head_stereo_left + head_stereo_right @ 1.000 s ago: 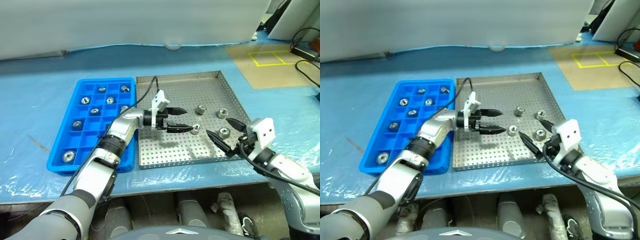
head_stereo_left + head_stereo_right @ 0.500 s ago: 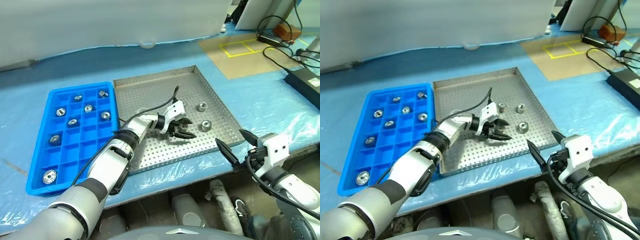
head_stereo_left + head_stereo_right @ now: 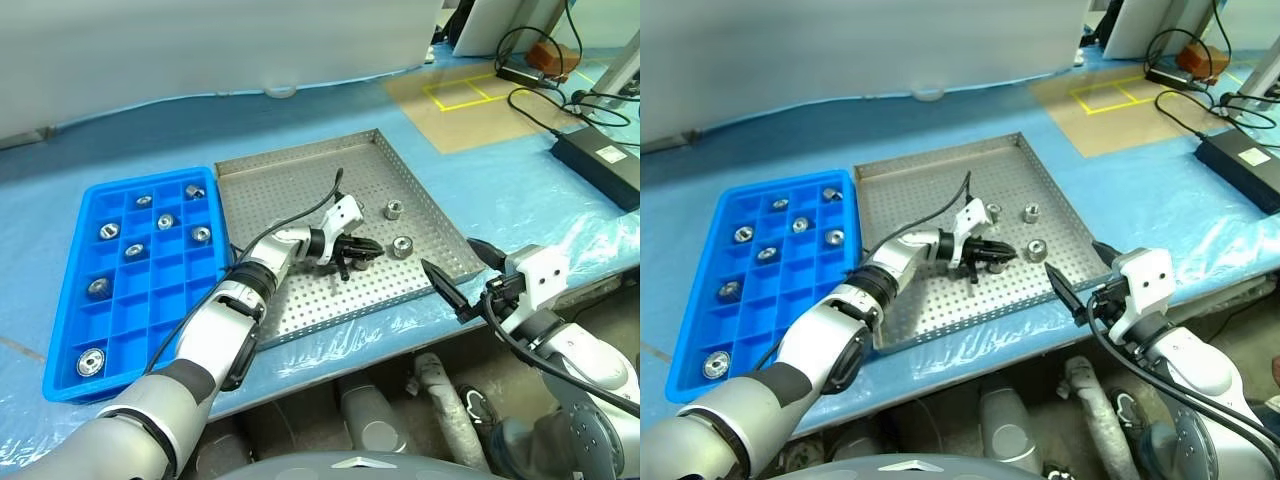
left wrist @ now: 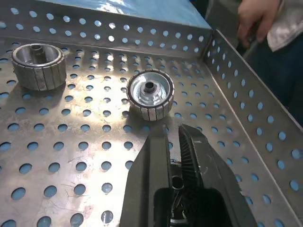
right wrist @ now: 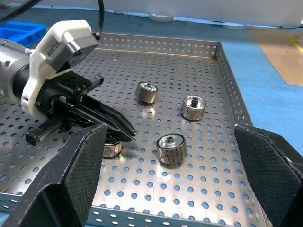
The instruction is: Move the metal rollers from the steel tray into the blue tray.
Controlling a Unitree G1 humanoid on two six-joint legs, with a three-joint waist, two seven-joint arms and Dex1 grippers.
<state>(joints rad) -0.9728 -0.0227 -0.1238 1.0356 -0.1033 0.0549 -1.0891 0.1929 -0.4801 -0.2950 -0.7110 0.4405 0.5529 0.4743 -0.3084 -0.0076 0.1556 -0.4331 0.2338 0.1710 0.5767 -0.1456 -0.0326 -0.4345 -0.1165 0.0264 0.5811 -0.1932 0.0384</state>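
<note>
The steel tray (image 3: 300, 180) lies mid-table, with the blue tray (image 3: 60, 330) to its left holding several metal rollers (image 3: 166, 221) in its compartments. My left gripper (image 3: 375, 246) lies low and level over the steel tray's floor. It is shut on a metal roller (image 4: 175, 181) that is wedged between its fingers (image 4: 151, 156). Three loose rollers (image 5: 171, 148) (image 5: 192, 107) (image 5: 146, 92) stand on the perforated floor just beyond it. My right gripper (image 3: 447, 252) hangs open with nothing in it, off the tray's near right corner.
A brown board with yellow tape marks (image 3: 455, 95) lies at the table's far right. Black cables and a black power brick (image 3: 595, 150) lie beside it. A person's hand (image 4: 258, 19) shows beyond the steel tray's rim. Blue plastic sheet covers the table.
The camera has swung right. My left gripper has sunk to the tray floor and closed from wide open onto a roller. The right gripper stays open and now sits off the tray's corner.
</note>
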